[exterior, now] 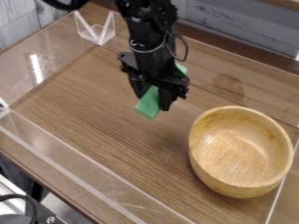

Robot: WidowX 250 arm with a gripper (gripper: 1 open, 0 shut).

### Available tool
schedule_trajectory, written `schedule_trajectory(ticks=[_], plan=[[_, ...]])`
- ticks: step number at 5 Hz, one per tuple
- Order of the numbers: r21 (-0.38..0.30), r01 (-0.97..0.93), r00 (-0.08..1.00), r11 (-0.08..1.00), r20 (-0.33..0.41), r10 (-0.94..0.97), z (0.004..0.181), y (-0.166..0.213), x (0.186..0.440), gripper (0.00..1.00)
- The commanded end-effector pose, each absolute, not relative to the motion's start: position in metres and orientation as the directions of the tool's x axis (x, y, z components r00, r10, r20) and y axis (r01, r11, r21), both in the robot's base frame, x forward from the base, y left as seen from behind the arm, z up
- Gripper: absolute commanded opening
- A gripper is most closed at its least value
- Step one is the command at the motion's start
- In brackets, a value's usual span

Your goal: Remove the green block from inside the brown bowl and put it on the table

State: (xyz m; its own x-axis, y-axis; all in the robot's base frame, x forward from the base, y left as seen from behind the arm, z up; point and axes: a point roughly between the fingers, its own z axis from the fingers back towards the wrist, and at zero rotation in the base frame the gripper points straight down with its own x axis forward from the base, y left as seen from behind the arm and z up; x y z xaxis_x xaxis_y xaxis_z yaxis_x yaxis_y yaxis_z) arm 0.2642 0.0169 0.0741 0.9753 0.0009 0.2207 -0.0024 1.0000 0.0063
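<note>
1. Table (105, 131): brown wood, with low clear walls along its edges.
2. Bowl (240, 151): light tan and round, on the table, nothing in it.
3. Gripper (152, 91): black, pointing down, pinching the green block.
4. Green block (149, 103): outside the bowl, tilted between the fingers, well apart from the rim.

Bright, even light; slight overall softness; shading inside the bowl (240, 152)

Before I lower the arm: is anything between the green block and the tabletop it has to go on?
Nothing visible. The gripper holds the green block over bare wood tabletop, and the brown bowl sits off to one side.
</note>
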Motion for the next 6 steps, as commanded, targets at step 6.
schedule_trajectory(ticks=[6], plan=[[0.001, -0.032, 0.964, 0.999, 0.263, 0.031, 0.0824, 0.0267, 0.2732, 0.00]])
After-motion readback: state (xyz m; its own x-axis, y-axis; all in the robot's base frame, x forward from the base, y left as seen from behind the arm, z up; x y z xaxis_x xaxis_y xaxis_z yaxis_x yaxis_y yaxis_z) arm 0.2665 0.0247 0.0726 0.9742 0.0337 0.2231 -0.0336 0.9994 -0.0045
